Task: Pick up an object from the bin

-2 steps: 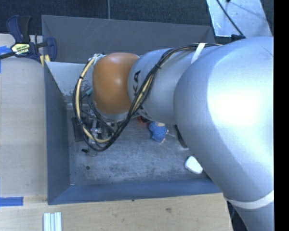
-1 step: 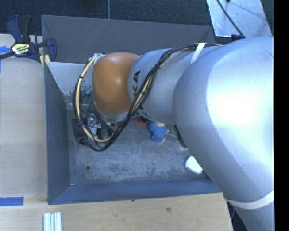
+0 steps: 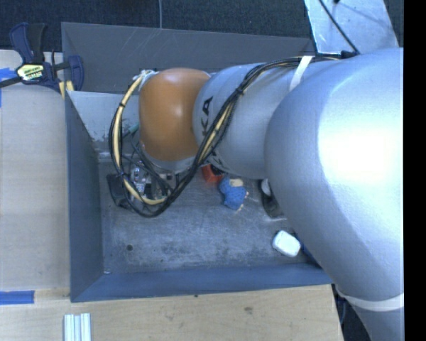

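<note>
Gripper (image 3: pixel 139 182) low in bin (image 3: pixel 85 212), blue lump (image 3: pixel 233 195) near

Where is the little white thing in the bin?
In the camera view, the small white lump lies on the floor of the bin at the lower right, below and right of the blue object.

The silver arm (image 3: pixel 319 148) reaches leftward — orange wrist cover (image 3: pixel 169 116) and looped cables (image 3: pixel 115 137) sit above the downward-pointing gripper (image 3: pixel 145 182).
</note>
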